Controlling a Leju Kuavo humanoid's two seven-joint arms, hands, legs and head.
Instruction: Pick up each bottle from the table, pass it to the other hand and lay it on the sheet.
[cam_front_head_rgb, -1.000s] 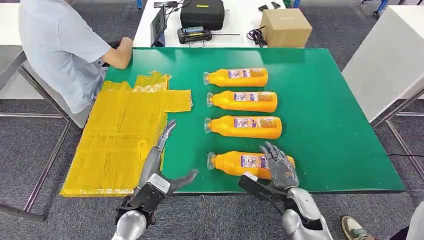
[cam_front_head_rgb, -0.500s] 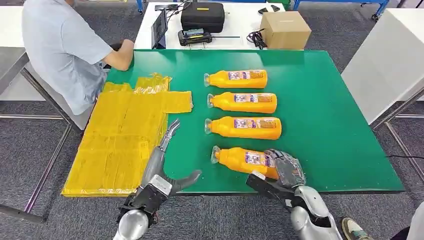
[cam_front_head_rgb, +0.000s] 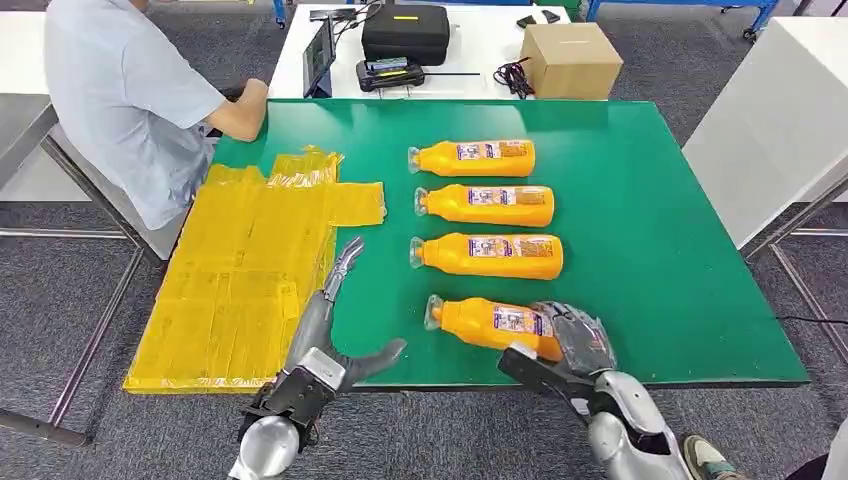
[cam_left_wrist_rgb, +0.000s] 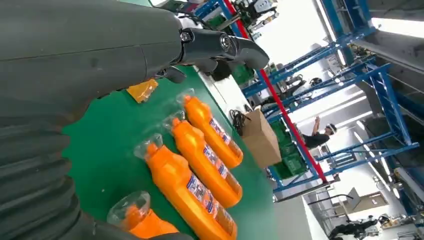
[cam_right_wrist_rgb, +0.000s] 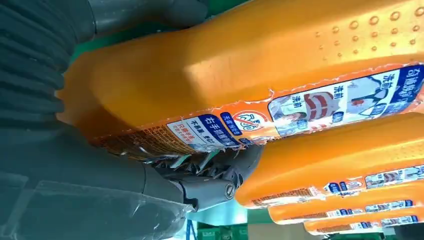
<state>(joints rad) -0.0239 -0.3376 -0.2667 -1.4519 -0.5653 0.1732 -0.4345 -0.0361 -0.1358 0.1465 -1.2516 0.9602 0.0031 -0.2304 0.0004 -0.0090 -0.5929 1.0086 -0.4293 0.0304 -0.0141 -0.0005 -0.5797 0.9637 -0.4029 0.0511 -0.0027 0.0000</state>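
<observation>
At the lower right of the head view, the right robot hand (cam_front_head_rgb: 578, 340) grips the base end of the nearest bottle (cam_front_head_rgb: 490, 322), which lies on the green worktop (cam_front_head_rgb: 650, 250). The left robot hand (cam_front_head_rgb: 335, 310) holds nothing, fingers spread, beside the yellow sheet (cam_front_head_rgb: 240, 280) at left.

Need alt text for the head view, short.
Right hand grips the base of the nearest of four orange bottles lying in a row on a green table. Left hand open beside yellow sheet; a person sits at the far left.
</observation>
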